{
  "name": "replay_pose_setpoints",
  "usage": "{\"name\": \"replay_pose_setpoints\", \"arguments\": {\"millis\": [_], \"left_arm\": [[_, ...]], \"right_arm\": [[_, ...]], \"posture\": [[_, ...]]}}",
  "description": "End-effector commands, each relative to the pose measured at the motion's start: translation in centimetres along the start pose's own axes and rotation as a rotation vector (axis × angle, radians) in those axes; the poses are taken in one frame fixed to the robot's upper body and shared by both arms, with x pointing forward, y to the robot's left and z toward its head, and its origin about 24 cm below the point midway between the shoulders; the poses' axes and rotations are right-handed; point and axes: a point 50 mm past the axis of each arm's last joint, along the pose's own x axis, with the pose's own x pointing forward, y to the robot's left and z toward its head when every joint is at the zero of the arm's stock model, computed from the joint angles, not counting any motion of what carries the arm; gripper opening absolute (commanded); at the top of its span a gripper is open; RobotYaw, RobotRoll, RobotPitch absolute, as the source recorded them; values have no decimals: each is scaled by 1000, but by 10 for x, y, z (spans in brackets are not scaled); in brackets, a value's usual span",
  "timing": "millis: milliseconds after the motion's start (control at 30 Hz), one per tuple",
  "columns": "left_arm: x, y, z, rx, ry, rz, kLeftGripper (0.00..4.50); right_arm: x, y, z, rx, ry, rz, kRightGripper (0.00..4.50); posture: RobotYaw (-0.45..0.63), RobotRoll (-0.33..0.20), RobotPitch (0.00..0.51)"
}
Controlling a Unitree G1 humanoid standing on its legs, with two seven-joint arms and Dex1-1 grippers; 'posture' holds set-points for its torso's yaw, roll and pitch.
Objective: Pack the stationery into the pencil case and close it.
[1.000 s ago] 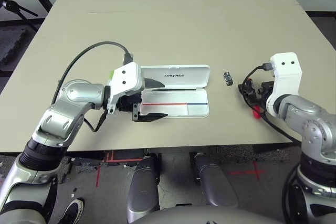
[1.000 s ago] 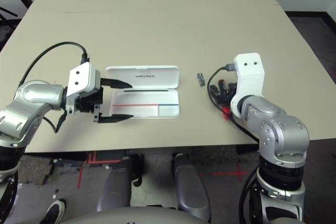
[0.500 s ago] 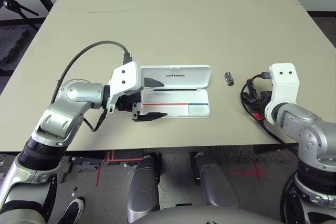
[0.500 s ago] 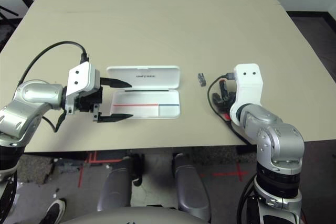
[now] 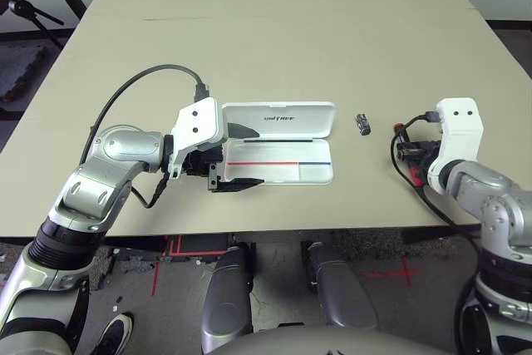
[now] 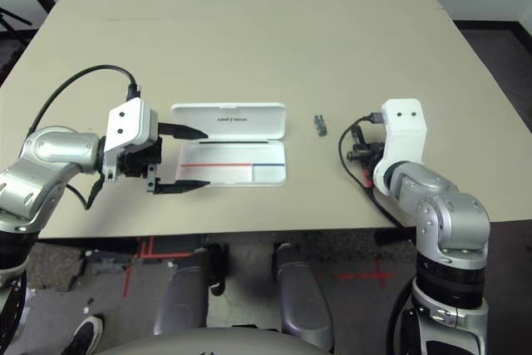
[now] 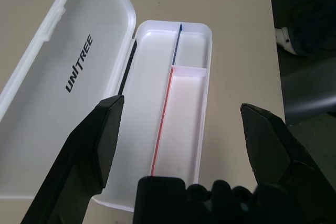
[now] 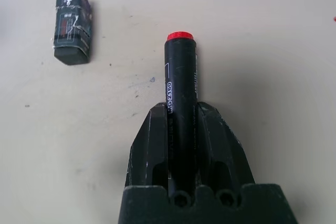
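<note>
White case (image 5: 264, 175), on table (image 5: 274, 56), lid (image 5: 314, 127) open and tilted back on the far side, "UNITREE" lettering (image 7: 79, 64) inside. Left to right: left tool (image 6: 207, 159) at the case's left end, released, fingers wide apart; contact with case: cannot tell. Case tray: red line (image 7: 162, 119) then blue line (image 7: 177, 43) running lengthwise, small divider (image 7: 190, 71) across the near section. Grey piece (image 5: 363, 125) lies on table to the right of the case, apart from it, between case and right tool (image 8: 182, 109). Right tool: grasping marker (image 8: 181, 77), clenched on its black section, red end sticking out past the fingertips.
</note>
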Motion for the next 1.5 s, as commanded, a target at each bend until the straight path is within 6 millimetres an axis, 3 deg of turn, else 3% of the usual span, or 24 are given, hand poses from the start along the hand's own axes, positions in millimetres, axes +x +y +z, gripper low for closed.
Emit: {"name": "replay_pose_setpoints", "arguments": {"millis": [33, 233, 567, 833, 1067, 1267, 1500], "left_arm": [[-1, 0, -1, 6, 18, -17, 4500], [-3, 1, -2, 6, 25, -11, 4500], [-7, 1, -2, 3, 37, -1, 4500], [-15, -4, -4, -18, 64, 24, 4500], [-18, -9, -6, -31, 90, 29, 4500], [-17, -13, -5, -39, 95, 41, 4500], [-18, -16, -7, -48, 103, 61, 4500]], "right_arm": [[0, -3, 4, -58, 16, 45, 529], [-3, -5, 25, -183, -14, 125, 529], [-19, 9, 56, -567, -69, 402, 529], [-28, 40, 58, -808, -40, 658, 529], [-26, 82, 65, -930, -80, 856, 529], [-29, 113, 70, -964, -116, 944, 529], [-28, 125, 79, -1007, -151, 956, 529]], "posture": [[-101, 0, 230], [-98, 0, 230], [-89, 0, 230], [-48, 0, 231], [-27, 0, 232], [-4, 0, 236], [20, 0, 239]]}}
